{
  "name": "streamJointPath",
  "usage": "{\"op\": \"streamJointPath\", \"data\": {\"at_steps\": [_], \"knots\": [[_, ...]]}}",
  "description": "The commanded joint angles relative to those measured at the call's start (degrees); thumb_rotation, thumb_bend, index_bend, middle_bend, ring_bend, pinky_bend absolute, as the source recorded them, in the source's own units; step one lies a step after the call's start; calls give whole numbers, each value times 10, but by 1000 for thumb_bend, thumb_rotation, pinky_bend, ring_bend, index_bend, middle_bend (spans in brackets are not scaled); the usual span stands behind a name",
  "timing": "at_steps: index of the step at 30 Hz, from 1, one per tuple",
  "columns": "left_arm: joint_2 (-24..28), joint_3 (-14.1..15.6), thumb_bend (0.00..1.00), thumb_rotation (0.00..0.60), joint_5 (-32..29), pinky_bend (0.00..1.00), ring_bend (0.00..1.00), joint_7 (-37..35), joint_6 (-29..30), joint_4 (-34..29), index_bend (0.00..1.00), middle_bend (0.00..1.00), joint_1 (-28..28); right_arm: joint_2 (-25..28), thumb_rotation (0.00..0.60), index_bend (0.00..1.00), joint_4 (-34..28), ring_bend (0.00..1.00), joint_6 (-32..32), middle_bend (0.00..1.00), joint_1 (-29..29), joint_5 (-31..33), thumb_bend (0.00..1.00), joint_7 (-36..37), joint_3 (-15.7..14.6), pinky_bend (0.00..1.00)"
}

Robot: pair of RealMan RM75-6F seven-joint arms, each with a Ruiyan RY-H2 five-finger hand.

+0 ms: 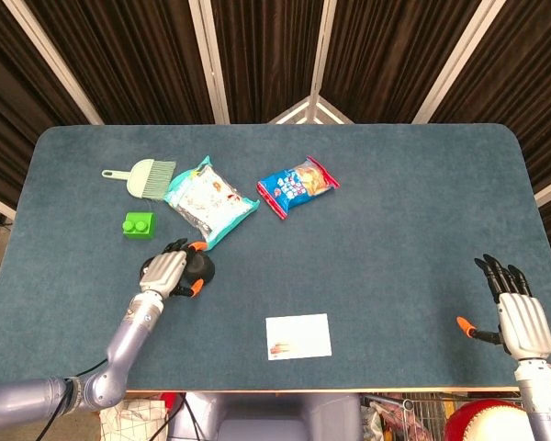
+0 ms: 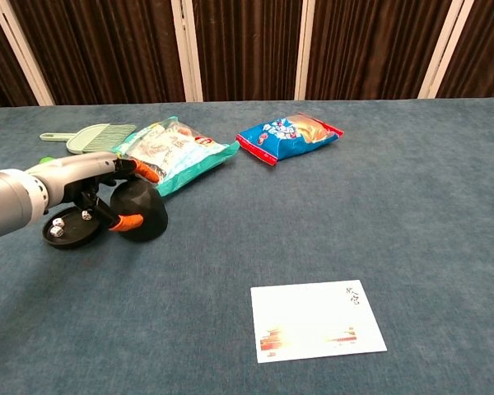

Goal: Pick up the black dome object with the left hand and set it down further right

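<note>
Blue felt covers the table (image 1: 395, 202) before dark curtains. Orange-tipped fingers (image 2: 130, 221) of the left hand (image 2: 107, 193) wrap the faceted matte black dome (image 2: 142, 212), which sits on the felt just right of a shallow round black dish (image 2: 70, 233) and just below the teal-edged white snack bag (image 1: 208, 199). Only the chest view shows that dish and the small white dice (image 2: 58, 223) in it, and the dome's angular facets; from the head view the dome is a dark lump largely uncovered between the orange fingertips. Only the head view shows the green toy brick (image 1: 139, 224) clearly and the right hand (image 1: 517, 317), held above the near right table edge with fingers straight, slightly spread, holding nothing.
</note>
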Motion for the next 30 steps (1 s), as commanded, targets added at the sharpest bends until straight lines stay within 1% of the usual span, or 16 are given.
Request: {"op": "streamJointPath", "data": {"at_steps": [1, 4, 8, 10, 11, 13, 15, 16, 18, 19, 20, 21, 23, 25, 30], "knots": [[8, 0, 324, 600, 2, 0, 0, -4, -3, -9, 82, 0, 0, 0, 600, 102, 0, 124, 0, 66, 0, 0, 222, -2, 0, 36], [23, -2, 272, 600, 12, 0, 0, -13, -1, -25, 52, 0, 4, 0, 600, 102, -1, 124, 0, 66, 0, 0, 221, -5, 0, 36], [59, 3, 265, 600, 28, 0, 0, -9, 15, -68, 29, 0, 14, -1, 600, 102, -2, 124, -2, 66, 2, 0, 222, -9, -1, 36], [87, 5, 267, 600, 57, 0, 0, -19, 37, -108, 28, 0, 30, -2, 600, 102, -2, 124, -2, 66, 2, -1, 222, -12, -1, 36], [104, 10, 270, 600, 83, 0, 0, -28, 55, -131, 28, 0, 43, -2, 600, 102, -3, 124, -1, 66, 1, -2, 221, -12, -1, 36], [152, 40, 279, 600, 157, 0, 0, -35, 114, -186, 37, 0, 88, -1, 600, 102, -5, 124, 5, 66, -1, -3, 221, -10, -1, 36], [180, 62, 284, 600, 196, 0, 0, -32, 164, -208, 64, 0, 121, 0, 600, 102, -6, 124, 9, 66, -3, -4, 221, -10, 0, 36], [198, 78, 285, 600, 230, 0, 0, -29, 219, -218, 80, 0, 154, 1, 600, 102, -6, 124, 13, 66, -4, -5, 221, -11, 0, 36], [216, 106, 290, 600, 284, 0, 0, -29, 300, -213, 93, 0, 206, -2, 600, 102, -4, 124, 20, 66, -6, -5, 221, -16, 2, 36], [224, 113, 293, 600, 294, 0, 0, -34, 334, -207, 99, 0, 230, -3, 600, 102, -3, 124, 22, 66, -6, -5, 221, -18, 3, 36], [232, 118, 296, 600, 301, 0, 0, -44, 355, -202, 104, 0, 247, -5, 600, 102, -1, 124, 23, 66, -6, -4, 221, -21, 4, 36], [239, 122, 297, 600, 303, 0, 0, -53, 361, -199, 105, 0, 256, -7, 600, 102, 1, 124, 24, 66, -6, -3, 222, -23, 5, 36], [269, 131, 298, 600, 295, 0, 0, -96, 368, -194, 107, 0, 283, -12, 600, 102, 8, 124, 31, 66, -7, 0, 221, -32, 10, 36], [288, 138, 301, 600, 292, 0, 0, -116, 375, -179, 108, 0, 302, -20, 600, 102, 15, 124, 41, 65, -7, -1, 221, -40, 15, 36], [287, 133, 306, 600, 297, 0, 0, -166, 408, -144, 134, 0, 344, -27, 600, 102, 23, 107, 54, 53, -8, -4, 222, -54, 19, 36]]}}
